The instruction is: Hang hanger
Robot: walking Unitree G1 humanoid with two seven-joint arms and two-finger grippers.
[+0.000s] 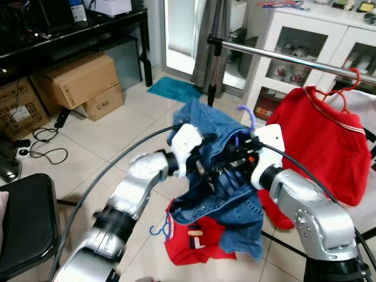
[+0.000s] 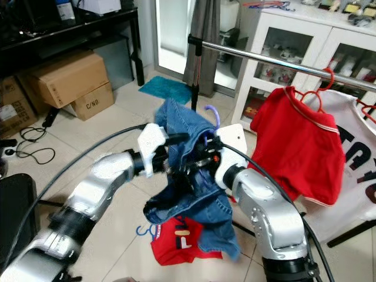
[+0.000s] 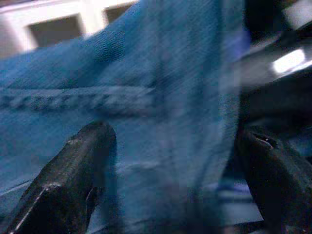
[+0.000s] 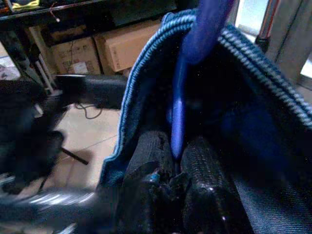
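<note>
Pinching the purple hanger [image 4: 178,122] upright, right gripper [image 4: 178,168] has its hook below and left of the rail [image 1: 282,57]; left gripper [image 3: 170,161] fingers apart around jeans [image 1: 202,126].

Silver arms, white wrists, black fingers

Both arms are shiny rounded silver metal with black bands at the joints, and each ends in a chunky white wrist housing. A thick black cable loops along each arm. The right gripper [image 4: 176,168] has black fingers [image 4: 204,161] with a woven, carbon-fibre-looking texture.
</note>
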